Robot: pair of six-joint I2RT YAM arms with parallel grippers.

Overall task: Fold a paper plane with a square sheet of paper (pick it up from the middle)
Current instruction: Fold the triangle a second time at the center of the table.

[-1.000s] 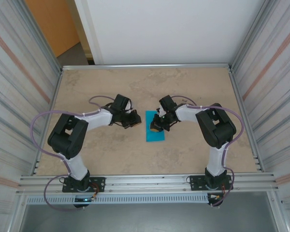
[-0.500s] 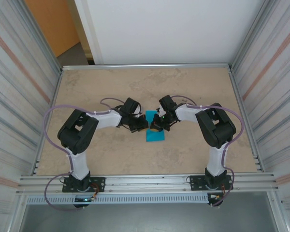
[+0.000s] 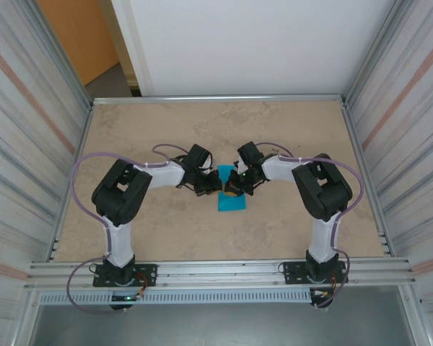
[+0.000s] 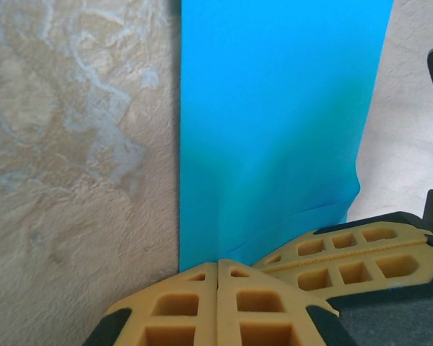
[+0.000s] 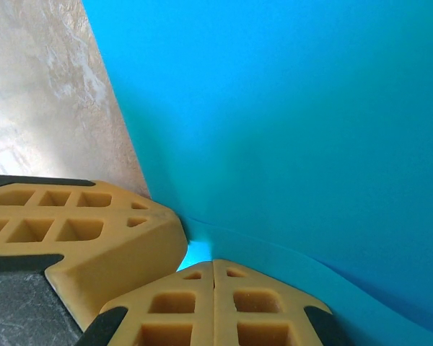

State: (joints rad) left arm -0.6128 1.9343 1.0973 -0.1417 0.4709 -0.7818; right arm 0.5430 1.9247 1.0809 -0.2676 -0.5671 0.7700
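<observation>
Teal-blue, the square sheet of paper [image 3: 232, 200] is being pinned centrally on the table [image 3: 289, 130]; the left gripper [image 4: 218, 269] and right gripper [image 5: 214, 268] are being pressed onto it fully closed, seemingly to sharpen a crease.

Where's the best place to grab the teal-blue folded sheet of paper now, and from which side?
Probably its long edge at mid-length, from the right. The teal-blue folded sheet of paper lies flat on the beige table as a narrow strip, leaving little to pinch from above; beside the shut right gripper a layer looks slightly lifted, letting a finger under.
</observation>
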